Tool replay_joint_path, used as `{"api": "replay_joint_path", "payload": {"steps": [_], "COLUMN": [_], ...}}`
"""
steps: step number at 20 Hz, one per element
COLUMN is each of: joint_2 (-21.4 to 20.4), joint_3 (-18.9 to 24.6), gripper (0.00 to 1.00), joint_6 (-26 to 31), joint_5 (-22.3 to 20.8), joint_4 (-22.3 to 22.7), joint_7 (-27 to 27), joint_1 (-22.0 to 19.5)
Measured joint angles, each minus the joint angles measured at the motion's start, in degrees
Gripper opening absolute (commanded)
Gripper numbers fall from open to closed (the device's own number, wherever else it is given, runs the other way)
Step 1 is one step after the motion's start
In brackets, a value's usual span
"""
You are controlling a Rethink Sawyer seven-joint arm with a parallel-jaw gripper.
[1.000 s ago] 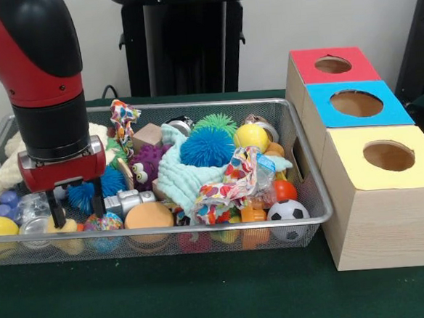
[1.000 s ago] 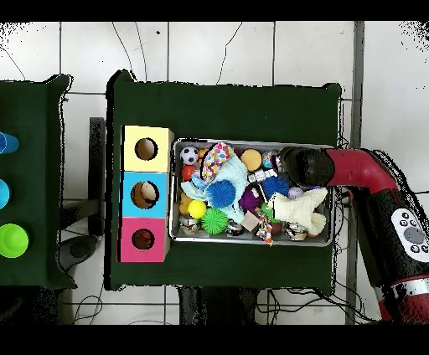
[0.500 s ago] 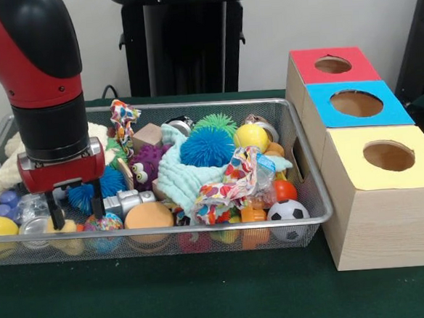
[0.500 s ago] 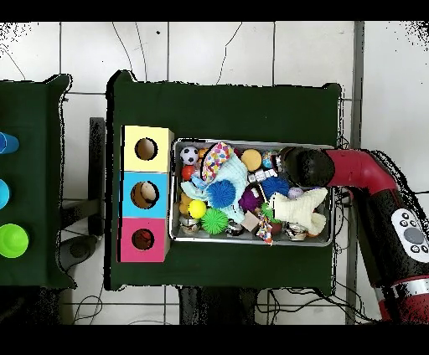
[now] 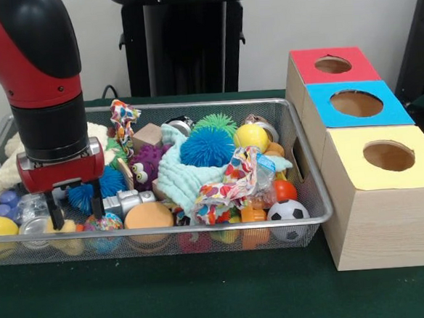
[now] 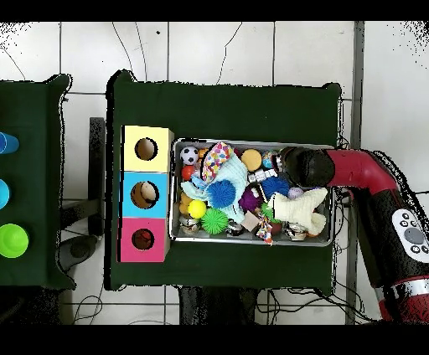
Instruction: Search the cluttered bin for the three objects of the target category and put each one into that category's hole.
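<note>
Gripper lowered into the bin's end farthest from the boxes; nothing gripped.

The fingers [image 5: 55,212] are seen set apart, two dark prongs straddling a small pale yellow soft toy [image 5: 65,227], judged to be the duck and presumably lined up for a pinch; contact cannot be confirmed. The gripper [image 5: 76,212] is carried below a red block on a black wrist. Beside the fingers, a blue spiky puffball [image 5: 105,185], a silver plastic piece [image 5: 126,201] and a smooth orange ball [image 5: 148,215] are noted; beyond these, a purple furry creature [image 5: 148,163] and pale knitted cloth [image 5: 180,176]. All lie loose in the silver mesh bin [image 5: 313,195]. Well apart, past the bin's far end, the blue-topped wooden box's round hole [image 5: 356,103] is found open.
</note>
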Motion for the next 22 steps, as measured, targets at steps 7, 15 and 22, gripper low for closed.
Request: {"api": "replay_joint_path", "payload": {"steps": [7,15,22], "joint_2": [0.0,0.0,0.1], "joint_3": [0.0,0.0,0.1], "gripper": [1.00,1.00,1.00], "joint_6": [0.0,0.0,0.0], "joint_5": [0.0,0.0,0.0], "joint_4": [0.0,0.0,-0.5], "joint_7": [0.0,0.0,0.0], "joint_1": [-0.1,-0.5,-1.8]}}
